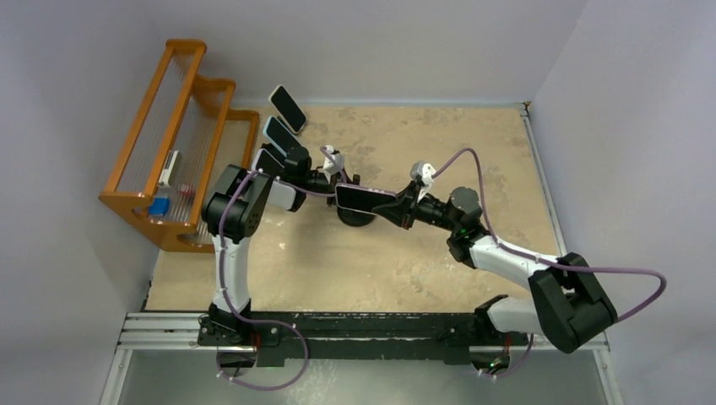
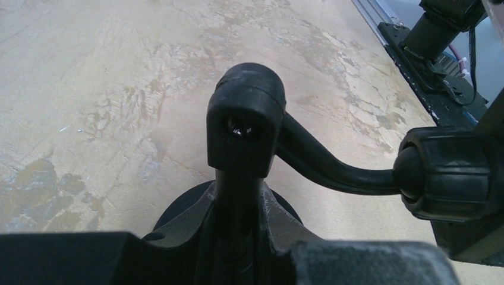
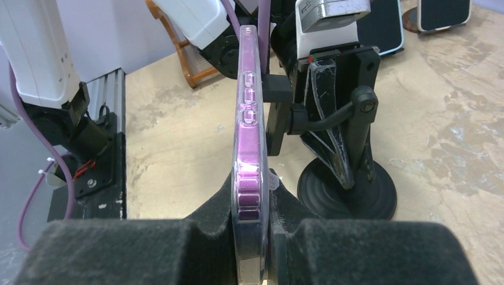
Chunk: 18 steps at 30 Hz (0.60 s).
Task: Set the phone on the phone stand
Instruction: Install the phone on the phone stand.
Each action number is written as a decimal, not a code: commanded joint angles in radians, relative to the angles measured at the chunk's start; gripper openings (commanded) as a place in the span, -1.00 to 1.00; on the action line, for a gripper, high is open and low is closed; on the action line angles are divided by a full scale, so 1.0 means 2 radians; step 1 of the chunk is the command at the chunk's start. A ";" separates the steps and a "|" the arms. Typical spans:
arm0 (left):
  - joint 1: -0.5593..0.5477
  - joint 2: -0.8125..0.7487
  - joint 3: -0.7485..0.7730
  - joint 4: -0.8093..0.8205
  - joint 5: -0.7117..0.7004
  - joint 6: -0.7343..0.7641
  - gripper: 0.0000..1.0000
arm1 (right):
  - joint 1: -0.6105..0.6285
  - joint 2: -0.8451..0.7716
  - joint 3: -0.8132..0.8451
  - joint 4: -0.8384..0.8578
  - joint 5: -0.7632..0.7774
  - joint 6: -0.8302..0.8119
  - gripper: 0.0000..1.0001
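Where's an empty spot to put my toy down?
Two bare patches of table: the far right corner, between the right arm and the back wall, and the near strip between the arm bases and the phone stand. It's crowded mid-table, where the left gripper and right gripper meet at the phone, and left by the orange rack and three propped phones.

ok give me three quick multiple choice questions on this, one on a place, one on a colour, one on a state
1. Where is the rack? A: far left of the table. B: far right. C: between the arms.
2. What colour is the phone edge? A: green. B: purple. C: orange.
3. The right claw is: A: open. B: shut on the phone. C: shut on a cable.
Answers: 1 A, the top view shows it at the left edge. 2 B, the right wrist view shows a purple rim. 3 B, it clamps both faces of the phone.
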State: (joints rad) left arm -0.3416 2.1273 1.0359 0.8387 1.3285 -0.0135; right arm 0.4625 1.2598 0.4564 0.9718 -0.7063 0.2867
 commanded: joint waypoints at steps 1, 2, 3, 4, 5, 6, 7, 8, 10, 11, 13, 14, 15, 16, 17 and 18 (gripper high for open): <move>-0.002 0.003 -0.032 0.038 0.028 -0.069 -1.00 | 0.014 0.014 0.044 0.046 0.060 -0.043 -1.00; -0.002 0.006 -0.036 0.052 0.028 -0.079 -1.00 | 0.016 0.020 0.048 0.046 0.064 -0.047 -1.00; -0.002 0.010 -0.039 0.065 0.027 -0.090 -1.00 | 0.019 0.026 0.052 0.044 0.066 -0.051 -1.00; -0.002 0.015 -0.044 0.084 0.027 -0.102 -1.00 | 0.021 0.029 0.054 0.039 0.068 -0.053 -1.00; -0.001 0.019 -0.048 0.103 0.027 -0.117 -1.00 | 0.022 0.030 0.053 0.034 0.068 -0.054 -1.00; 0.001 0.025 -0.051 0.124 0.029 -0.132 -1.00 | 0.022 0.027 0.046 0.033 0.069 -0.051 -1.00; 0.003 0.030 -0.055 0.147 0.029 -0.148 -1.00 | 0.023 0.020 0.036 0.034 0.070 -0.046 -1.00; 0.006 0.035 -0.057 0.170 0.031 -0.164 -1.00 | 0.023 0.009 0.025 0.033 0.072 -0.042 -1.00; 0.011 0.042 -0.059 0.209 0.032 -0.188 -1.00 | 0.026 -0.025 0.000 0.024 0.076 -0.035 -1.00; 0.013 0.044 -0.059 0.215 0.031 -0.194 -1.00 | 0.026 -0.045 -0.010 0.011 0.080 -0.035 -1.00; 0.016 0.041 -0.058 0.213 0.023 -0.194 -1.00 | 0.026 -0.093 -0.030 -0.022 0.092 -0.036 -1.00; 0.016 0.038 -0.057 0.205 0.017 -0.190 -1.00 | 0.026 -0.122 -0.041 -0.031 0.101 -0.034 -1.00; 0.017 0.035 -0.057 0.196 0.010 -0.184 -1.00 | 0.026 -0.150 -0.053 -0.031 0.113 -0.027 -1.00; 0.017 0.032 -0.054 0.188 0.006 -0.181 -1.00 | 0.026 -0.178 -0.064 -0.028 0.129 -0.019 -1.00; 0.017 0.031 -0.054 0.187 0.004 -0.181 -1.00 | 0.026 -0.203 -0.076 -0.024 0.143 -0.014 -1.00; 0.017 0.031 -0.057 0.192 0.001 -0.184 -1.00 | 0.026 -0.220 -0.085 -0.015 0.162 -0.009 -1.00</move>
State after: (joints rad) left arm -0.3210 2.1830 0.9478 1.2591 1.3273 -0.3161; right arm 0.5205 0.9806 0.3267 0.8539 -0.5457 0.2386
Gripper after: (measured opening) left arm 0.180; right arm 0.143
